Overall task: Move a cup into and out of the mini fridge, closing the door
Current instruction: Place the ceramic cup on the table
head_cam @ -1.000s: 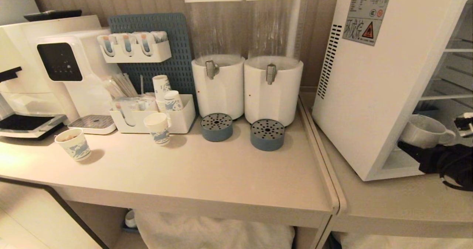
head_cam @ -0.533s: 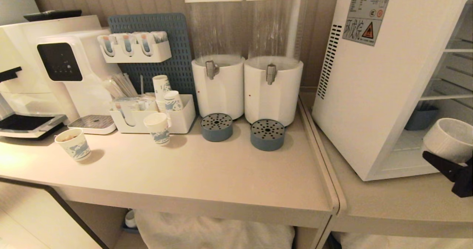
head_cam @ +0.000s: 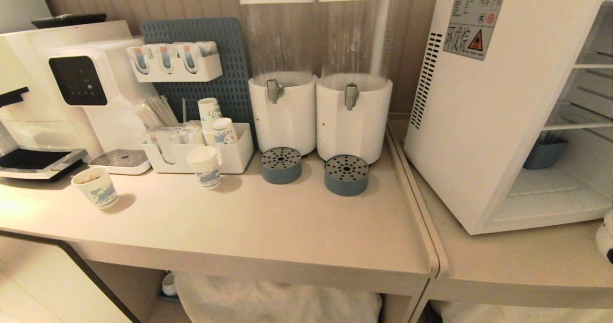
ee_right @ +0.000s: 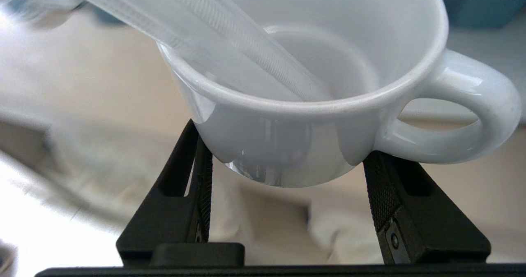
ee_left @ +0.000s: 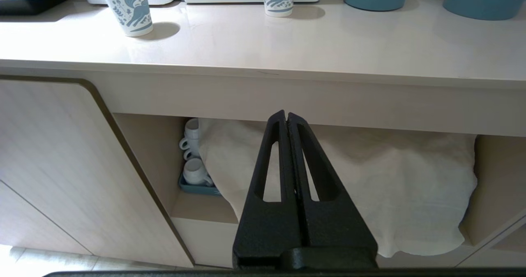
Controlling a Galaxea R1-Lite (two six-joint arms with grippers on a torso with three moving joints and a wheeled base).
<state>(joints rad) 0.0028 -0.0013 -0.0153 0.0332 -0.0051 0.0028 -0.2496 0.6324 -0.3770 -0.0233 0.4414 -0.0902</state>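
Upper centre of the head view: two drink dispensers [head_cam: 282, 74] with clear cylinders and white bases, a round blue drip cup [head_cam: 281, 165] before each. Behind and to their left, a blue pegboard [head_cam: 201, 30] carrying a white holder of sachets; below it a white organiser tray [head_cam: 237, 153] with stacked paper cups. Far left, a white water machine [head_cam: 91, 88] with a dark panel. Two loose printed paper cups on the beige counter [head_cam: 268, 227] — one at left [head_cam: 94, 187], one nearer the middle [head_cam: 205, 166].

Right side of the frame filled by the mini fridge [head_cam: 483, 107]: white box, vent slots and warning sticker on the near wall, front standing open with wire shelves visible and a small blue container [head_cam: 545, 153] deep inside. Bottom shelf bare in front. The door itself outside every view.

The cup [ee_right: 312, 84] — squat, glossy white, loop handle out to the right of the right wrist view — clamped by its lower body between the black fingers of the right gripper [ee_right: 287, 186]. In the head view only a white sliver [head_cam: 604, 234] at the far right edge, low, outside the fridge front.

Left gripper [ee_left: 287, 121] pressed fully closed, nothing in it, parked low before the counter's front edge, facing an open shelf with a white cloth [ee_left: 349, 178] and stacked mugs [ee_left: 193, 153].
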